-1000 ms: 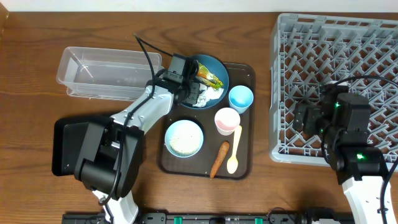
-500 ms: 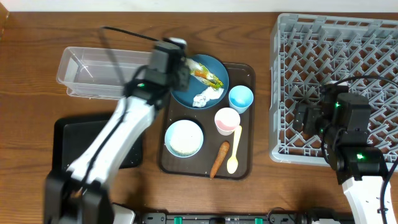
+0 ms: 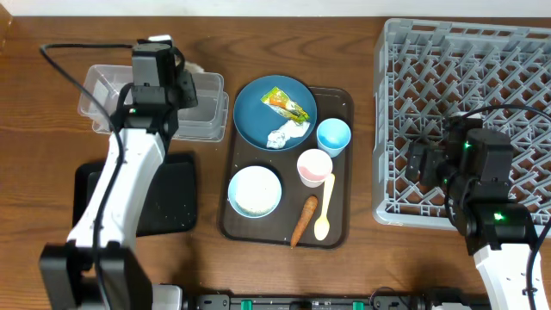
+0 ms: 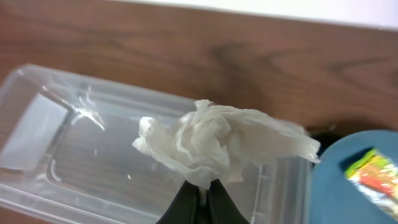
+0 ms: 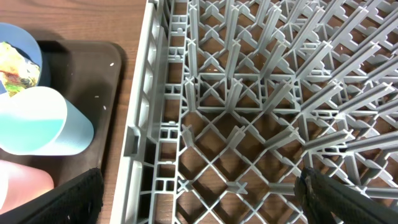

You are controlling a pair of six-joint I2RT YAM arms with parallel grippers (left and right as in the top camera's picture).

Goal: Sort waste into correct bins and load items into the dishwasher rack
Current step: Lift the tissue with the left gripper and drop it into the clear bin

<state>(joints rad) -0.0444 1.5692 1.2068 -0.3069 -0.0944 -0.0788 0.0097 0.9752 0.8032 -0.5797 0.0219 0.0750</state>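
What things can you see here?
dishwasher rack: one, grey, right side
clear tub: one, clear, back left
brown tray: one, brown, centre
plate: one, dark blue, brown tray's back-left corner
snack wrapper: one, green-and-orange, on plate
crumpled tissue: two, white, one on plate, one held above clear tub
light-blue cup: one, brown tray's right side
pink cup: one, beside it
bowl: one, white, brown tray's front left
carrot: one, orange, brown tray's front
spoon: one, cream, right of carrot
black tray: one, front left
left gripper: one, black, shut on crumpled tissue
right gripper: one, black, open above dishwasher rack
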